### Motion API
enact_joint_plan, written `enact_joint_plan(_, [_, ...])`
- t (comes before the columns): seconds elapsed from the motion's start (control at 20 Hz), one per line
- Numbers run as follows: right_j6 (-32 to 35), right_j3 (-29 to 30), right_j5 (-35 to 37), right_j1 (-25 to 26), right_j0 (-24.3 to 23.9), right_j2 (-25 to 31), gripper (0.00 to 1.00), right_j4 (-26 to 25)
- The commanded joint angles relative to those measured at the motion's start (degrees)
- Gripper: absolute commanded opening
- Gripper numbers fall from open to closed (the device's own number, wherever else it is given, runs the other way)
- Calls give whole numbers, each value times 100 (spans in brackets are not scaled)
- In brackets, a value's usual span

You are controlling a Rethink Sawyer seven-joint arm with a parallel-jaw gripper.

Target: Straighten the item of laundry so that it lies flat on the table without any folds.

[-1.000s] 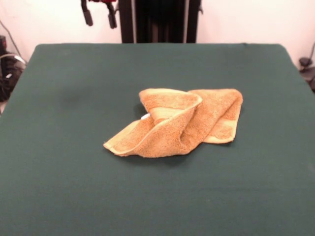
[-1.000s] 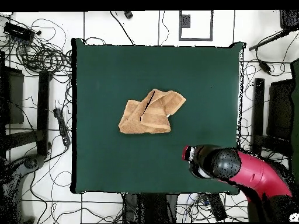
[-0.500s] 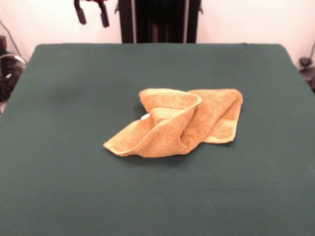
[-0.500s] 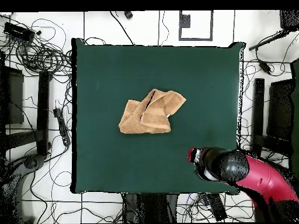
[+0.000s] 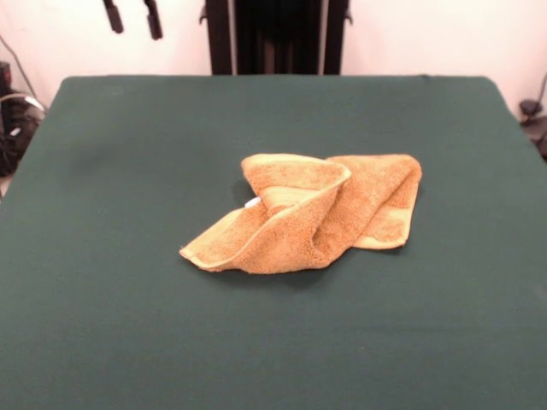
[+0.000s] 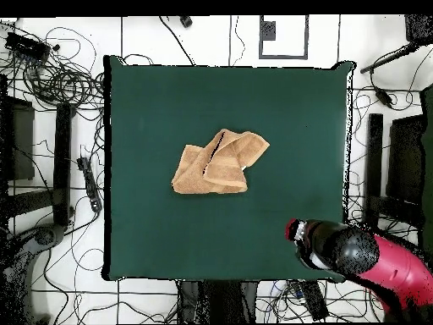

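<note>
While the hand (image 5: 132, 19) hangs open, the towel (image 5: 308, 213) lies well apart.

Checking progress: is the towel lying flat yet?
No, the hand towel is bunched on the green table, with one layer folded over another.

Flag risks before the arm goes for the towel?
1. The towel lies bunched with overlapping folds, so a pinch may catch several layers and drag the heap rather than open it.
2. The gripper sits far from the towel, near the table corner, with its fingers apart; a long approach could land off any loose edge.
</note>
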Motion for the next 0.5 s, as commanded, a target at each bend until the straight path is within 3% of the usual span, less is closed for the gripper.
enact_joint_plan(0.05, [-942,189,520,-137,-11,660,100,-216])
enact_joint_plan(0.5, [-860,219,571,-195,71,722,100,-193])
